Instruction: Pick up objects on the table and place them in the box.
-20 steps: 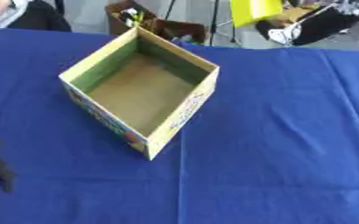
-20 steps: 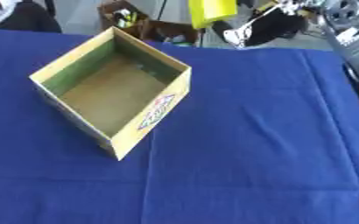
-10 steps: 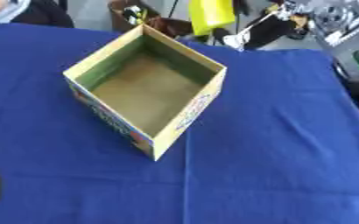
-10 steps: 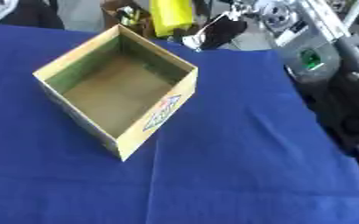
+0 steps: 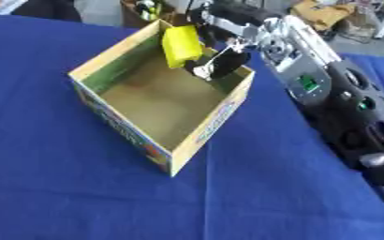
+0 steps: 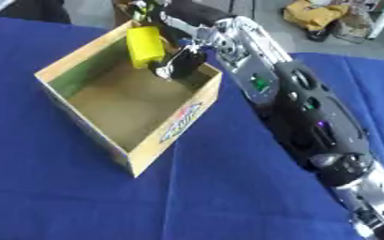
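An open cardboard box [image 5: 197,139] stands on the blue table, its brown floor bare. My right arm reaches in from the lower right across the table to the box's far corner. My right hand [image 5: 221,61] is over that corner, fingers curled round a yellow block-shaped object [image 5: 181,45] that hangs just inside the box's far rim. In the right eye view the yellow object [image 6: 145,45] sits above the box's inner far wall. My left hand shows in no view.
The blue cloth [image 5: 56,178] covers the table around the box. Beyond the far edge lie floor clutter and a yellow-brown bundle [image 6: 314,12]. My right forearm [image 6: 310,117] lies across the table's right side.
My right arm has swung in from the right and carried the yellow object from beyond the far edge to over the box's far corner. The camera has shifted too. The left hand has left the picture.
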